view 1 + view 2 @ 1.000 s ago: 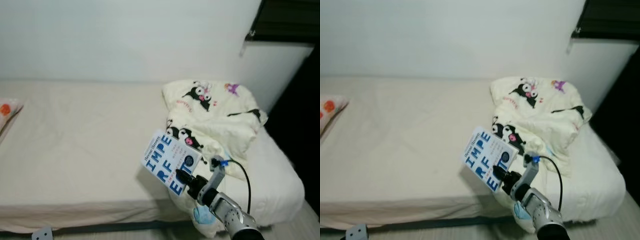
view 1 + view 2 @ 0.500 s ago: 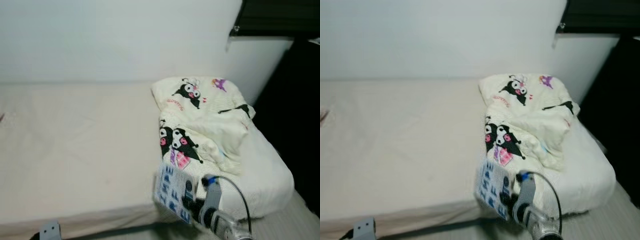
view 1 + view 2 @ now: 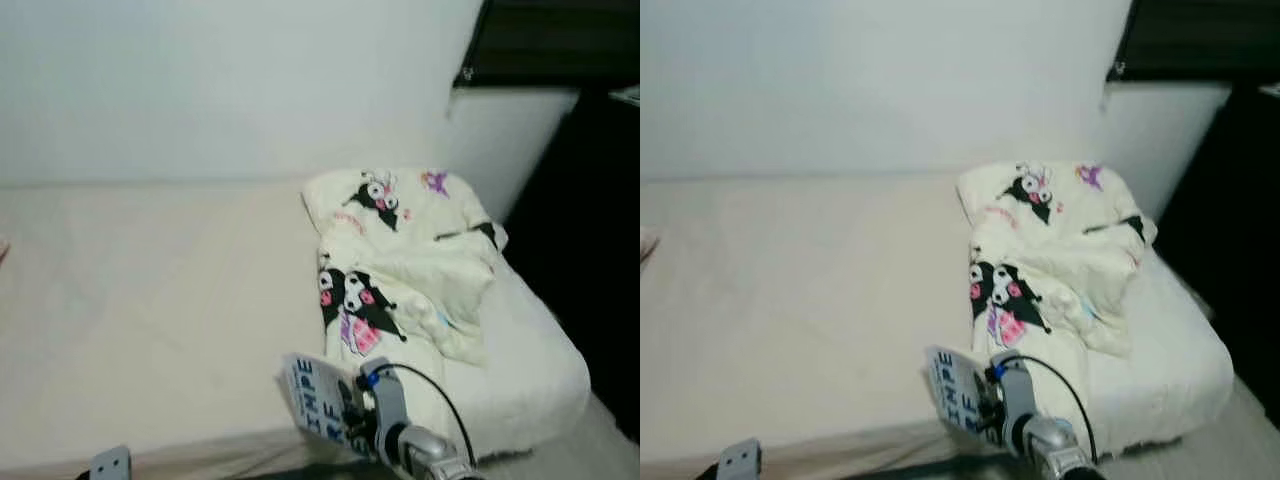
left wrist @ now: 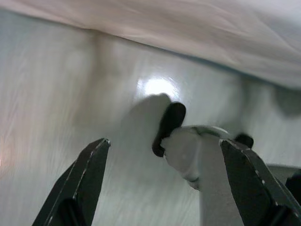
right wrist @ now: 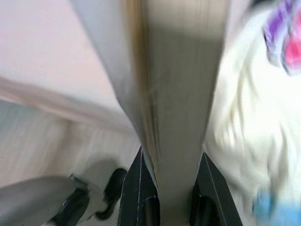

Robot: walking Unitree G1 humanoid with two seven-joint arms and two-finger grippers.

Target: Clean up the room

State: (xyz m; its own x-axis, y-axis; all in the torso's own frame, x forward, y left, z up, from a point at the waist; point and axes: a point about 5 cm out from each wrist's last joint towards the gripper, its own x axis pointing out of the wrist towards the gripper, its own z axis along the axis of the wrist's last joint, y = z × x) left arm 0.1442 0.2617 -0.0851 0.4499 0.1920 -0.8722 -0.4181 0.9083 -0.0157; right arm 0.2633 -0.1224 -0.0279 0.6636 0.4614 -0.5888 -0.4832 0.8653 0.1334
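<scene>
I have the right gripper point(image 3: 352, 425) clamped on the book point(image 3: 312, 405), its bottom edge pinched between both black fingers point(image 5: 141, 188), held upright at the near edge of the bed point(image 3: 150, 300), just left of the cartoon-print blanket point(image 3: 400, 270). It looks a light, stiff paperback with a slick cover, so I judge a grip near the bottom safest. My left gripper point(image 4: 160, 188) hangs with fingers spread over the floor point(image 4: 56, 94).

You see a plain white wall point(image 3: 230, 80) across the top of the frame and a dark window point(image 3: 530, 40) at the upper right, above a black shadowed strip.
</scene>
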